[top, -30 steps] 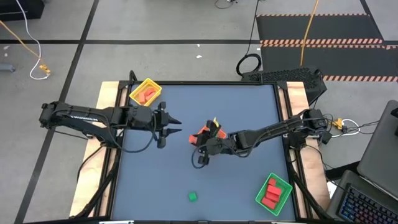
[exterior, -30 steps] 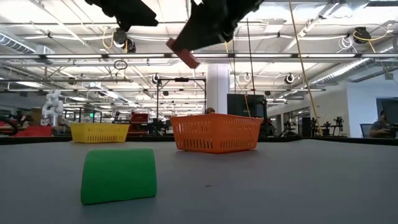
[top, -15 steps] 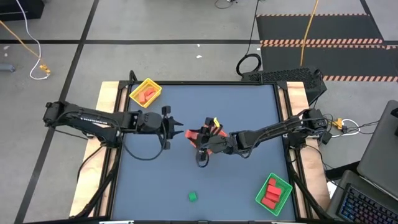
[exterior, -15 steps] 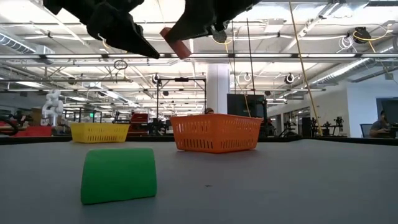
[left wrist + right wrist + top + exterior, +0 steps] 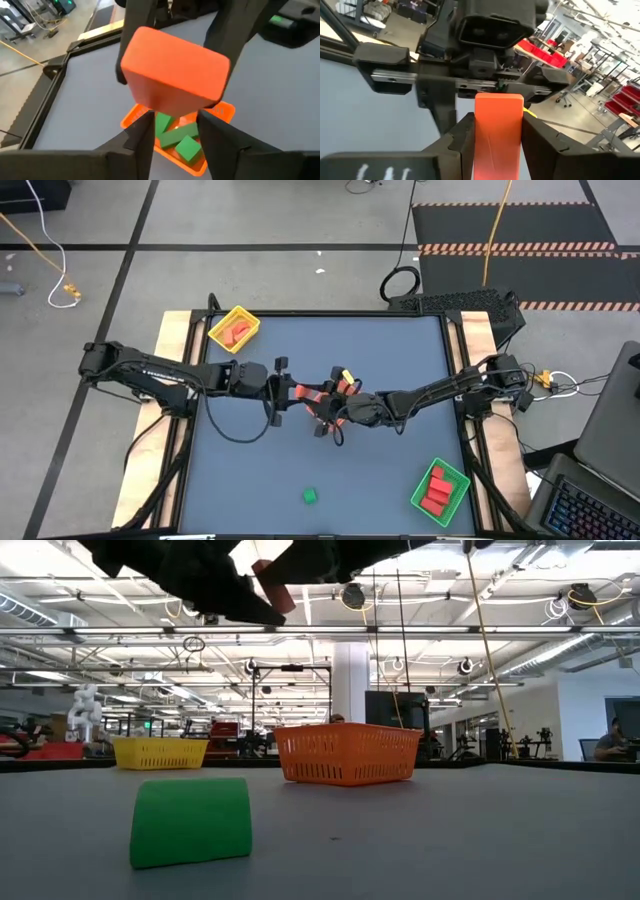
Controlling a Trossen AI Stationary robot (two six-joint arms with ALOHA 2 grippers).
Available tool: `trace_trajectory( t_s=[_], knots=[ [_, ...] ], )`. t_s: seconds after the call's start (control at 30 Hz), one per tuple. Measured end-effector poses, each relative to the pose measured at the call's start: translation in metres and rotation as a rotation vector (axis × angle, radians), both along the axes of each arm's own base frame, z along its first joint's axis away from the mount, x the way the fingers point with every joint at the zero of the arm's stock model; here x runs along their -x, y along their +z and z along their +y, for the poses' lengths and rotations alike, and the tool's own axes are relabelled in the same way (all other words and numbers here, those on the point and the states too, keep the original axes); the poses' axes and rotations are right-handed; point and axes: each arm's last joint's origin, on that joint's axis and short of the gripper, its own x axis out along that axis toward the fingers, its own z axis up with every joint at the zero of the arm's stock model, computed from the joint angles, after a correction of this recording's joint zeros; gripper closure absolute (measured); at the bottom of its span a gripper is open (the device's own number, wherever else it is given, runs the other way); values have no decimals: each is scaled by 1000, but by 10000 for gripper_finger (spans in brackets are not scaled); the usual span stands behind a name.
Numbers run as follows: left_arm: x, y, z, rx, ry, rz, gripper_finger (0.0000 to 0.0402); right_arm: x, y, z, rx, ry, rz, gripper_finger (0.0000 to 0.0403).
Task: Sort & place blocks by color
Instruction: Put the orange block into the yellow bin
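You're looking at a mid-air handover over the table (image 5: 400, 350) centre. The right gripper (image 5: 497, 131) is clenching a red block (image 5: 498, 134) between its fingers, holding it up off the surface. The left gripper (image 5: 175, 131) is facing it nose to nose, its fingers sitting on either side of the same block with small gaps showing, so I can't tell whether it's gripping.

Directly below them, the orange tray (image 5: 224, 111) is holding green blocks (image 5: 180, 140). One green wedge (image 5: 191, 821) is lying loose near the table's front edge. The yellow tray (image 5: 234, 329) in the far left corner is holding red pieces; the green tray (image 5: 439, 491) at front right is holding red ones too.
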Motion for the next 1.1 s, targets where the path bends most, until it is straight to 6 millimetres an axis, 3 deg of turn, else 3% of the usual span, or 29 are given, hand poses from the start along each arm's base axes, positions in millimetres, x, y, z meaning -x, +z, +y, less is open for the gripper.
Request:
trace_trajectory(
  t_s=[0.3, 0.47, 0.63, 0.93, 1.1],
  knots=[
    [-3, 6, 0, 47, 16, -73, 140, 2, -2, 0, -5, 1, -35, 285],
    [-5, 13, -2, 98, -35, -147, 102, 2, -1, 0, -4, 3, -46, 285],
    [-6, 15, -3, 108, -40, -162, 112, 2, 0, 0, -9, 28, -60, 285],
    [-5, 14, -4, 88, -70, -153, 193, 2, 2, 3, -27, 64, -88, 285],
    [-5, 15, -4, 87, -59, -164, 177, 3, 4, 3, -64, 51, -120, 285]
  ],
)
